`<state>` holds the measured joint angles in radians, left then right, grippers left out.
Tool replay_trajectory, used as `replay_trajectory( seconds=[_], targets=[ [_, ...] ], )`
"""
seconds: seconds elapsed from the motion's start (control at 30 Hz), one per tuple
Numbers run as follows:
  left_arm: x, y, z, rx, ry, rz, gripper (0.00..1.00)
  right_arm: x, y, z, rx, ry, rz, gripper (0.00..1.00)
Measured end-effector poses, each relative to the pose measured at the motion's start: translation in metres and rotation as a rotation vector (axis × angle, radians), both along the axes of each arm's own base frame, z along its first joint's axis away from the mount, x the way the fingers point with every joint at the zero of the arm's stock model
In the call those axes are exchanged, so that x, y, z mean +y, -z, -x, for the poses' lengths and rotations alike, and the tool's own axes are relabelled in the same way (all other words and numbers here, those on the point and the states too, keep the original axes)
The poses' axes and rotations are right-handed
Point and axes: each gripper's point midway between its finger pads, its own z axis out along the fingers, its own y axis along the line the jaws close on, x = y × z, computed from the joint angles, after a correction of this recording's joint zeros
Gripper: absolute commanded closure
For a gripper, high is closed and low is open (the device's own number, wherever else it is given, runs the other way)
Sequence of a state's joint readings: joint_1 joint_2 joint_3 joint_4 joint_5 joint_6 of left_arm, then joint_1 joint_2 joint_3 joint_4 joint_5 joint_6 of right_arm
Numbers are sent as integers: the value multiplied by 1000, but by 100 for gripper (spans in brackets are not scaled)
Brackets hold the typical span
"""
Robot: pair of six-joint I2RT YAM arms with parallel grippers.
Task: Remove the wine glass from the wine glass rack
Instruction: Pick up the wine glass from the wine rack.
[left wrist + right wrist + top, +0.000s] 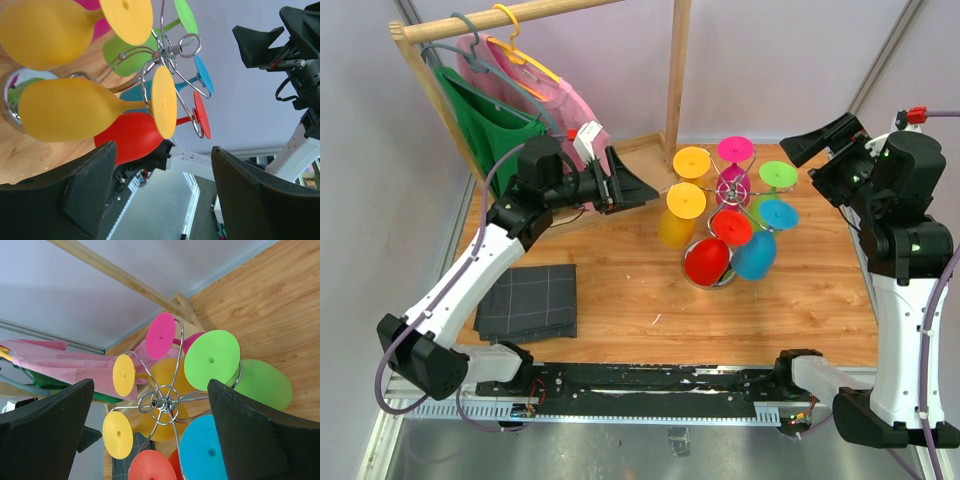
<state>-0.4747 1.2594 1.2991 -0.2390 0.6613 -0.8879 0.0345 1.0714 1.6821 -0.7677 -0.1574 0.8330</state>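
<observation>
We see the wine glass rack [732, 205] standing on the table [620, 300], with six coloured glasses hanging bowl-down from its hooks. Two yellow ones hang on the rack's left side. The nearer yellow wine glass [673, 228] has its flat foot caught in a hook and its bowl slanting down toward the rack's near-left.

Our left gripper [635, 190] sits just left of the rack and points at it. Its fingers [85, 192] are spread apart with nothing between them. In the left wrist view the yellow wine glass [70, 117] lies ahead of the gap and close to one finger, and we see no contact. A red glass [132, 140] hangs just behind it, toward the rack's base.

Our right gripper [800, 160] is right of the rack and raised above it, also aimed at it. Its fingers [260, 435] are wide apart and hold nothing. The green glass [212, 360] and the blue glass [207, 450] are on the rack's side nearest this gripper, both apart from it.
</observation>
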Motion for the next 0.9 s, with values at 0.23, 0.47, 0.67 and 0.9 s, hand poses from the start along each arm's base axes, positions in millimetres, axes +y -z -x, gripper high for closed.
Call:
replay_trajectory(
  seconds=[0.23,0.47,0.67,0.9],
  targets=[
    [-22,10,6,71,82,16,24,0,-2,7,-13,1,-3,1],
    [-32,17,4,134,108,32,35,0,-3,12,-15,0,-2,1],
    [-33,6,5,125,114,49,46,0,1,8,-2,0,-2,1],
    [-34,0,6,112,122,56,47,0,5,2,16,0,-1,1]
  ],
)
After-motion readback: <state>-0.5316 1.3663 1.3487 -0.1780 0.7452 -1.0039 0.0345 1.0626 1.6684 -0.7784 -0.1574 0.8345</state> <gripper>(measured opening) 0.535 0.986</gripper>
